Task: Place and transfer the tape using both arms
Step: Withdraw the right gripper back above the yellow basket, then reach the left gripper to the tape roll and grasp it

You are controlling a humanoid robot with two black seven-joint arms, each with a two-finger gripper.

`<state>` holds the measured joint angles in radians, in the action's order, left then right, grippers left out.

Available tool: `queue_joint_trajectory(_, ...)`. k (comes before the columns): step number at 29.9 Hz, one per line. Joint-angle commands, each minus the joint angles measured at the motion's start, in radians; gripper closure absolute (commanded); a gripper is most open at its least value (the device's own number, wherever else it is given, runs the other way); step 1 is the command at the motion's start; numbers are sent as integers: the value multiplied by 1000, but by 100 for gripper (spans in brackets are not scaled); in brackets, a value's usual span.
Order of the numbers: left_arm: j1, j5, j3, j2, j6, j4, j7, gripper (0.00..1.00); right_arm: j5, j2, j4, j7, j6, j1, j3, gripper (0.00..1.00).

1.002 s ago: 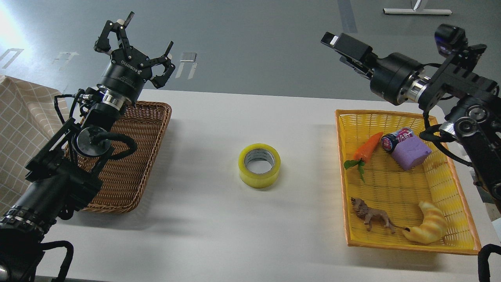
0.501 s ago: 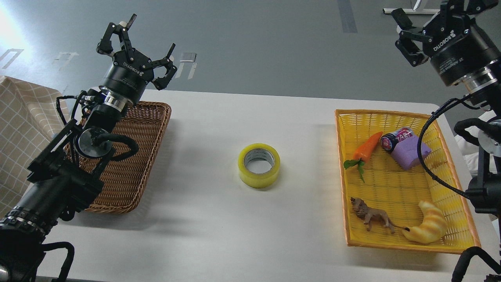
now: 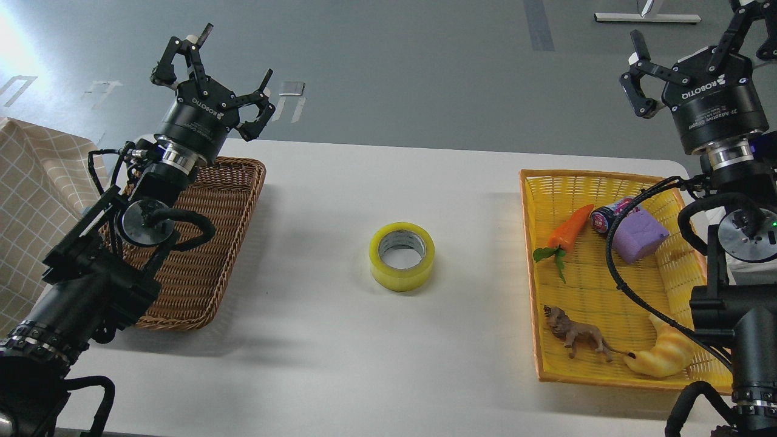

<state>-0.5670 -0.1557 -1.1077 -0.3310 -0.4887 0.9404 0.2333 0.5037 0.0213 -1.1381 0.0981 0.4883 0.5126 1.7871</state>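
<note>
Plainly, "ROBOTIQ" reads in white on both my wrists. My left claw (image 3: 213, 71), upper left of the frame, points up with fingers spread and empty above the brown basket (image 3: 200, 255). My right claw (image 3: 692, 51), upper right, also stands splayed, holding nothing. The tape (image 3: 402, 256) lies flat at centre on the white table (image 3: 340, 352).

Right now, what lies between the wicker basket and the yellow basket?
Only the tape, flat on the bare white table, in the head view.
</note>
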Motion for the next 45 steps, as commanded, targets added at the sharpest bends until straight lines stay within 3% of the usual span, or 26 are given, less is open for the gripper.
queue_joint_trajectory(1,-1,-1,2,0,0,0,0,2,-97,8,27,5,0,-11,-38,1)
queue_joint_trajectory(7,-1,-4,6,-3,0,-2,-9,2,-117,8,21,40,0,-25,-175,1)
queue_joint_trajectory(16,4,-14,29,0,0,-8,-9,2,-194,0,0,37,0,-66,-186,0)
queue_joint_trajectory(24,-7,-363,28,4,0,6,1,2,-195,11,-42,37,0,-137,-181,0)
queue_joint_trajectory(28,-17,-574,29,-8,0,84,4,2,-195,26,-51,37,0,-158,-178,0)
queue_joint_trajectory(32,-21,-825,32,-52,39,234,40,2,-197,48,-77,37,0,-203,-172,0)
queue_joint_trajectory(36,-34,-912,37,-85,41,284,60,2,-197,52,-80,35,0,-220,-164,0)
queue_joint_trajectory(45,-185,-1038,316,-221,45,299,64,2,-197,52,-83,32,0,-237,-155,0)
